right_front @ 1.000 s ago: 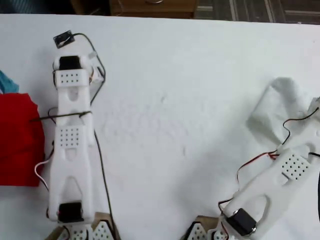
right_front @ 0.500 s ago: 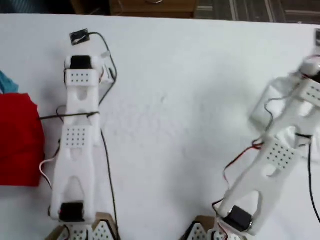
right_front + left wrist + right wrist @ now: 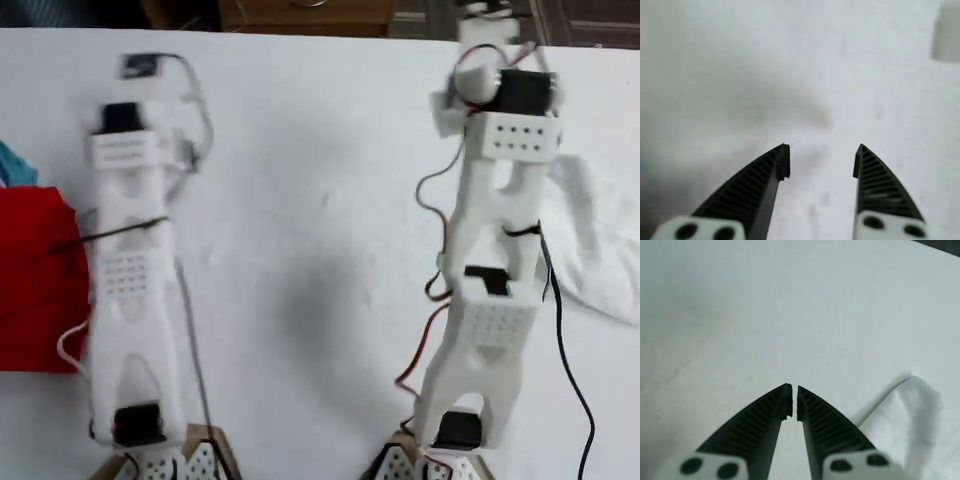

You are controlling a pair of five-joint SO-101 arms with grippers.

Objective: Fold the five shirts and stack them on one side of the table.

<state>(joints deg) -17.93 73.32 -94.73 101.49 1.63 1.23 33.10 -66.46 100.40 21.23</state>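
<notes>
A folded red shirt (image 3: 35,275) lies at the table's left edge, with a sliver of teal cloth (image 3: 10,162) just behind it. A crumpled white shirt (image 3: 600,245) rests at the right side, and its edge (image 3: 912,425) lies beside my right gripper (image 3: 794,401). That gripper is shut with nothing between its fingers, held above bare tabletop. The right arm (image 3: 490,250) stretches toward the far edge. My left gripper (image 3: 821,160) hangs open over bare table with nothing in it. The left arm (image 3: 125,250) stands beside the red shirt.
The white table (image 3: 320,200) is bare between the two arms. A blurred grey shape (image 3: 946,30) sits farther off in the left wrist view. Dark furniture (image 3: 300,12) stands beyond the far edge. Cables trail along both arms.
The right arm swung from the right edge, over the white shirt, leftward and toward the far side, leaving the shirt on the table. The left arm shifted slightly right, then back left.
</notes>
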